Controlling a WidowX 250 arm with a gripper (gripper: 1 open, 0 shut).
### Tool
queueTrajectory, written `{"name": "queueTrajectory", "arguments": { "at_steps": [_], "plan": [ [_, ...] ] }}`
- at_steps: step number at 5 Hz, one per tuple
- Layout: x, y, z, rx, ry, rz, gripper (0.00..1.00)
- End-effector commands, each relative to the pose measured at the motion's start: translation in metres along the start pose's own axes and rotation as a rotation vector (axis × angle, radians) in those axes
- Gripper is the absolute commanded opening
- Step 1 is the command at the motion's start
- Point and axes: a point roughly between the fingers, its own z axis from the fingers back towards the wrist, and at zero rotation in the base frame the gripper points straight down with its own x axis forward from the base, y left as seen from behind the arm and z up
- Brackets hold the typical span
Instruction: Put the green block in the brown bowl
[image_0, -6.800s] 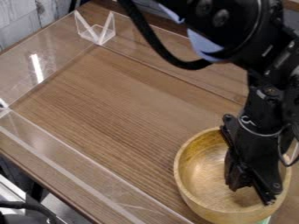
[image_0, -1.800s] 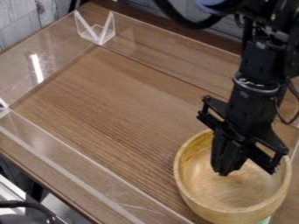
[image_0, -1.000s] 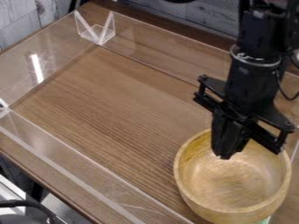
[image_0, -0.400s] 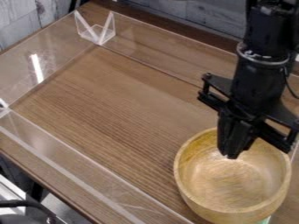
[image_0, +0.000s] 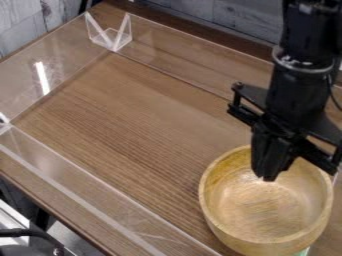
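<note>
The brown bowl (image_0: 235, 215), round light wood with a thick rim, sits at the near right of the wooden table. My gripper (image_0: 274, 172) hangs pointing straight down over the bowl's far half. Its dark fingers are shut together just above the hollow, and nothing shows between them. Of the green block only a faint pale-green sliver (image_0: 315, 243) shows at the bowl's near right rim. I cannot tell exactly how it lies.
A low clear plastic wall (image_0: 54, 160) runs around the wooden tabletop (image_0: 134, 110). A small clear plastic stand (image_0: 108, 31) sits at the far left corner. The black arm rises from the gripper to the upper right.
The gripper has risen out of the bowl's near right side, where it reached down earlier, and now hangs above the bowl. Over the last second it has hardly moved.
</note>
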Motion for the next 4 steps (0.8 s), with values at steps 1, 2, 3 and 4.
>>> {"name": "queueTrajectory", "arguments": {
  "at_steps": [1,2,3,4],
  "plan": [
    [-0.001,-0.0023,0.0123,-0.007,-0.066,-0.001,0.0],
    [-0.0026,-0.0031,0.013,-0.008,-0.073,0.007,0.0],
    [-0.004,-0.0041,0.0143,-0.007,-0.083,0.015,0.0],
    [-0.0051,-0.0051,0.0149,-0.007,-0.092,0.023,0.0]
  ]
}}
